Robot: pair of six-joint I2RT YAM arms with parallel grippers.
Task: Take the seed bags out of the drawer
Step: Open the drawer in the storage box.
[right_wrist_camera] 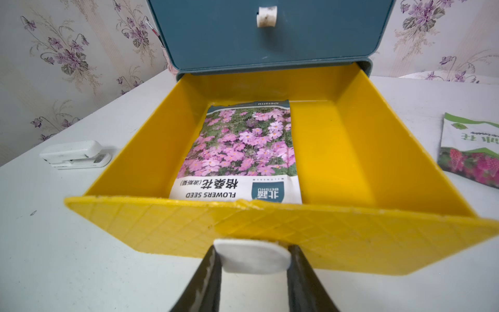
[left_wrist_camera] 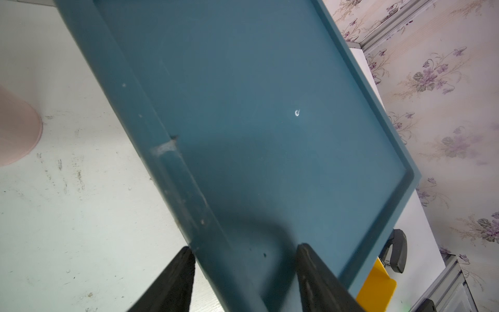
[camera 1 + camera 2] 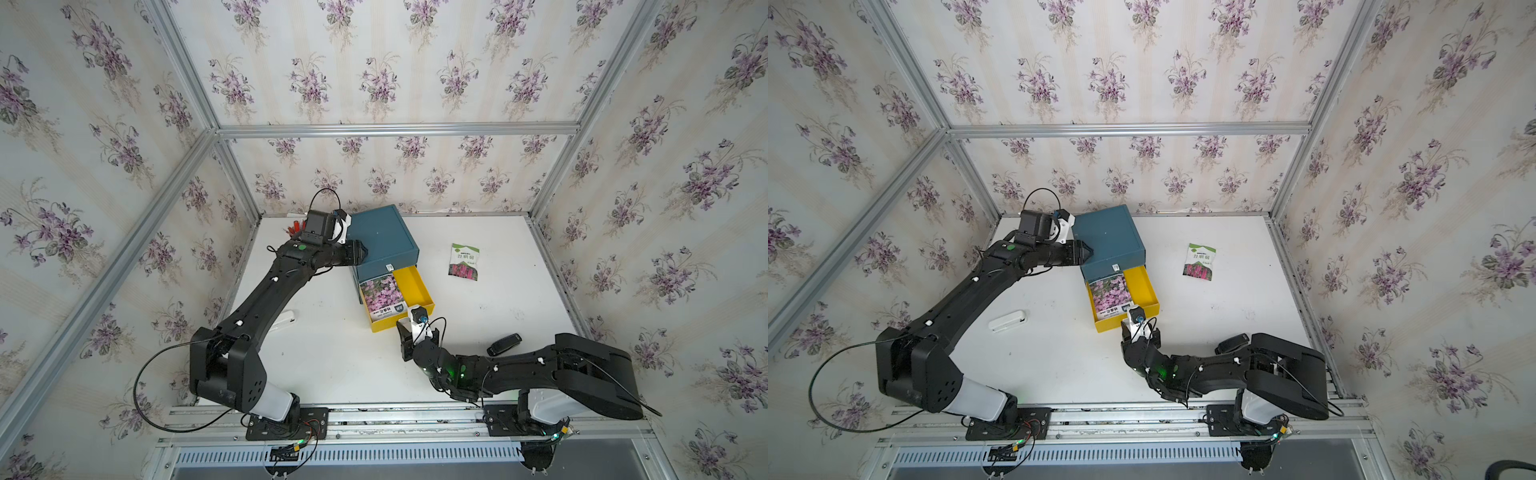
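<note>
left pincer: its two black fingers stand apart, one on each side of the top edge of the big dark-blue plastic box.
pink bag: a flat shiny seed bag with pink flowers. It lies just past the right pincer, behind the front wall of the yellow plastic drawer.
right pincer: partly closed, squeezing the small rounded white handle on the drawer's front.
red bag: a flat white-and-green seed bag with red flowers. It lies on the white table, ahead of the right pincer and off to its right, well apart.
blue box: the yellow drawer sticks out from its bottom. A small white knob sits on its front above.
yellow drawer: pulled out. The pink bag lies flat in its left half.
look and feel: the drawer front has criss-cross lines. The box top is smooth with a raised rim.
other things: a white plastic stapler lies left of the right pincer. A small black gadget lies beside the right arm.
</note>
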